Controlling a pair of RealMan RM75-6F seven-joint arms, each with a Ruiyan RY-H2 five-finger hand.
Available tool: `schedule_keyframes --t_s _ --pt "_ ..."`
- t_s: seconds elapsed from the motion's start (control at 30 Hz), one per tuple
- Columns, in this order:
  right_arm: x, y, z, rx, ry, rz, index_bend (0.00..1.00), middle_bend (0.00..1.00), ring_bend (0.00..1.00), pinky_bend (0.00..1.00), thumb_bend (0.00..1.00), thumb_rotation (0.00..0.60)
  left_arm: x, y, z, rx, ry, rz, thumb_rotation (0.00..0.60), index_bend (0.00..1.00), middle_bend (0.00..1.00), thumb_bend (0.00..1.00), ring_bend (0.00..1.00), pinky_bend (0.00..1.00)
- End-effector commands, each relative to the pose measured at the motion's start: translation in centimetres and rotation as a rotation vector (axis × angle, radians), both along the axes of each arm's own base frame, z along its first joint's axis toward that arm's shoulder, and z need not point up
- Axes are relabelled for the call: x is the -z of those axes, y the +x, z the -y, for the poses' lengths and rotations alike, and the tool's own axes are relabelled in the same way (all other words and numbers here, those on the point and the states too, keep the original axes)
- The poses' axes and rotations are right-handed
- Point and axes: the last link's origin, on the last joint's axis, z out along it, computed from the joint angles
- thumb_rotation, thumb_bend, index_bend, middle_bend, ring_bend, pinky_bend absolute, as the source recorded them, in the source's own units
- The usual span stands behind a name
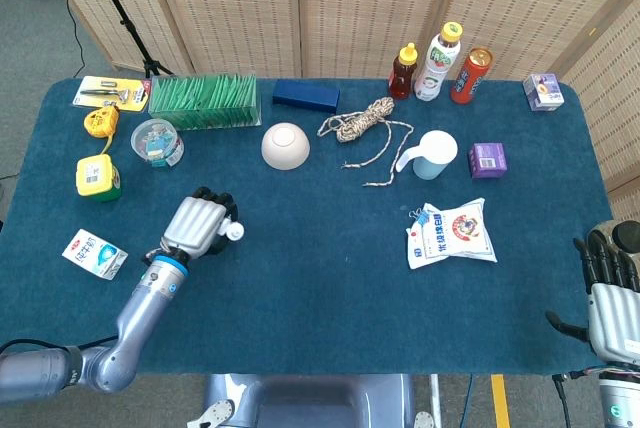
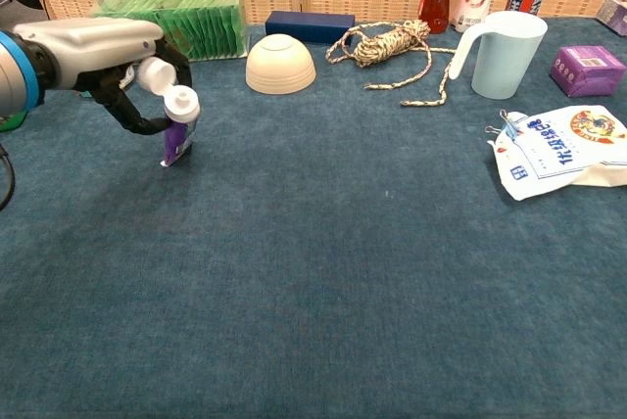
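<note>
Two hands show. Nearest of all, the right hand [image 1: 612, 293] sits at the near right corner of the blue desk [image 1: 330, 308]. Its fingers [image 1: 598, 252] are stretched out and apart, and it holds nothing.

Over on the left side, the left hand [image 2: 108, 52] holds a purple toothpaste tube [image 2: 176, 135]. Its dark fingers [image 2: 147, 125] curl around the tube just under the white cap [image 2: 181, 103]. The tube hangs almost straight down, cap on top, and its flat end is at the desk or just above it; I cannot tell if it touches. In the head view only the cap peeks out past the hand.

Just left of that hand lies a small milk carton [image 1: 95, 254]. On the right side of the desk lies a white snack bag [image 1: 452, 234] with a clip on it.

A bit further back sit a yellow tape measure [image 1: 97, 177], a clear tub [image 1: 157, 142], an upside-down bowl [image 1: 285, 145], a pale blue jug [image 1: 432, 154] and a purple box [image 1: 488, 159]. A rope [image 1: 366, 126] lies between the bowl and the jug.

Along the far edge are a green box of packets [image 1: 203, 100], a dark blue box [image 1: 306, 95] and two bottles [image 1: 438, 64] and a can close together.
</note>
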Motion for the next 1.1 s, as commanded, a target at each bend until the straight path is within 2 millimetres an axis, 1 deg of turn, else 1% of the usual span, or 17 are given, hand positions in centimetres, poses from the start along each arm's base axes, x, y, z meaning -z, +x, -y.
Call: schedule_keyframes --t_s 0.03,0.07,0.13,0.17,0.23,0.3,0.33,0.43,0.6,0.77,0.97,1.1 --pt "-0.1 0.0 -0.1 0.001 -0.004 -0.003 0.0 0.0 0.0 0.0 0.0 0.6 1.0 0.4 0.0 0.006 -0.035 -0.009 0.6 0.25 0.14 0.35 0.18 0.17" --pt "-0.2 0.1 -0.1 0.001 -0.006 -0.003 0.0 0.0 0.0 0.0 0.0 0.6 1.1 0.5 -0.1 0.006 -0.039 -0.007 0.6 0.17 0.09 0.35 0.15 0.17" --pt "-0.3 0.1 -0.1 0.002 -0.007 -0.004 0.0 0.0 0.0 0.0 0.0 0.6 1.2 0.7 -0.1 0.006 -0.04 0.003 0.6 0.09 0.03 0.35 0.1 0.17" --pt "-0.3 0.1 -0.1 0.002 -0.007 -0.005 0.0 0.0 0.0 0.0 0.0 0.6 1.1 0.7 -0.1 0.004 -0.037 0.008 0.6 0.06 0.02 0.35 0.09 0.17" --pt "-0.3 0.2 -0.2 0.002 -0.006 -0.006 0.0 0.0 0.0 0.0 0.0 0.6 1.0 0.7 -0.1 0.005 -0.03 0.016 0.6 0.04 0.01 0.35 0.08 0.17" --pt "-0.3 0.2 -0.2 0.002 -0.007 -0.007 0.0 0.0 0.0 0.0 0.0 0.6 0.9 0.7 -0.1 0.004 -0.029 0.03 0.6 0.05 0.01 0.35 0.09 0.17" --pt "-0.3 0.1 -0.2 0.005 -0.007 -0.007 0.0 0.0 0.0 0.0 0.0 0.6 0.9 0.6 0.0 -0.009 -0.041 0.07 0.6 0.06 0.01 0.35 0.09 0.17" --pt "-0.2 0.1 -0.1 0.005 -0.003 -0.007 0.0 0.0 0.0 0.0 0.0 0.6 0.8 0.2 0.2 -0.011 -0.097 0.097 0.6 0.15 0.03 0.35 0.11 0.17" --pt "-0.1 0.2 0.0 0.002 0.001 -0.008 0.0 0.0 0.0 0.0 0.0 0.6 0.6 -0.8 0.3 0.02 -0.155 0.044 0.6 0.22 0.09 0.35 0.16 0.17" --pt "0.0 0.2 0.1 0.001 0.004 -0.009 0.0 0.0 0.0 0.0 0.0 0.6 1.1 -1.7 0.5 0.028 -0.198 -0.005 0.6 0.23 0.11 0.35 0.17 0.17" --pt "-0.1 0.2 0.0 0.006 0.001 -0.012 0.0 0.0 0.0 0.0 0.0 0.6 1.6 -2.3 0.2 0.054 -0.186 -0.054 0.6 0.23 0.11 0.35 0.17 0.17" --pt "-0.1 0.1 -0.1 0.012 -0.001 -0.014 0.0 0.0 0.0 0.0 0.0 0.6 2.6 -2.4 0.1 0.081 -0.162 -0.083 0.6 0.23 0.11 0.35 0.18 0.17"
